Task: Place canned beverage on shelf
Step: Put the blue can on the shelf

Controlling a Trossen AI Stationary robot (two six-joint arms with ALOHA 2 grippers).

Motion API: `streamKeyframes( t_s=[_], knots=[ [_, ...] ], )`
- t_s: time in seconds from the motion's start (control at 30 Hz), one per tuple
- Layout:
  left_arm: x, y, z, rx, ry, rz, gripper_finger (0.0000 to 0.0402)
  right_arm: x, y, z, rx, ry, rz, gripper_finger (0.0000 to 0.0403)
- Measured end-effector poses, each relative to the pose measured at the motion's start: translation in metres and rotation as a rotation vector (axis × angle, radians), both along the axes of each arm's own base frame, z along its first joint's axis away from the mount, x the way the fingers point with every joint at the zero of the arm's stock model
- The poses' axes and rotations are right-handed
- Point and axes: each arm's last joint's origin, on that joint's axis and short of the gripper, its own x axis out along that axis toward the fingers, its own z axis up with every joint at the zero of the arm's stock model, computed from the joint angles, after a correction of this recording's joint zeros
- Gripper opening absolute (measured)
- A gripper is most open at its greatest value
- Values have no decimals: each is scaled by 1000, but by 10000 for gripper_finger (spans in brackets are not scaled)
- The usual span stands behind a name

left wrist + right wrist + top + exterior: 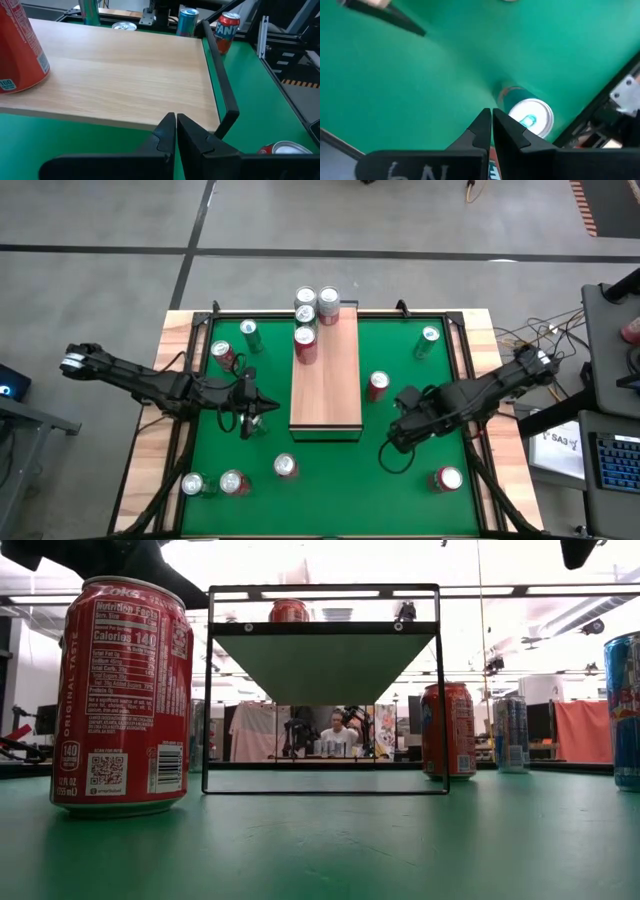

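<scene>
The shelf (325, 370) is a long pale wooden board on a dark frame, standing mid-table on the green mat. Several cans stand at its far end, among them a red can (305, 342), which also shows in the left wrist view as a red can (20, 50). My left gripper (268, 408) is shut and empty. It hangs just left of the shelf's near end and points at the board's long edge (115, 117). My right gripper (400, 435) is shut and empty, and points down over the mat right of the shelf. A teal-tabbed can (530, 117) stands below it.
Loose cans stand on the mat: an orange-red one (378, 385) right of the shelf, a teal one (430, 337) far right, a red one (447, 478) near right, three (233, 482) near left, two (222, 355) far left. A dark frame (465, 380) rims the mat.
</scene>
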Motion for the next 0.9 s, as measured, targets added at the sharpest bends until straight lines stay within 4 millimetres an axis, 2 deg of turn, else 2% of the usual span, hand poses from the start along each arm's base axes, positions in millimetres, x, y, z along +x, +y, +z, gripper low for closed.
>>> streamKeyframes(
  t_s=[0.27,0.4,0.53,0.77,0.9],
  knots=[
    [0,0,0,23,1,-10,0,-24,-11,-2,29,-14,-203,10],
    [0,0,0,28,0,-12,0,-28,-11,-6,66,24,-223,36],
    [0,0,0,27,1,-13,0,-29,-10,-15,84,76,-257,98],
    [0,0,0,47,1,-22,0,-34,-13,-37,44,156,-267,236],
    [0,0,0,47,1,-22,0,-37,-14,-46,36,183,-286,292]
  ],
)
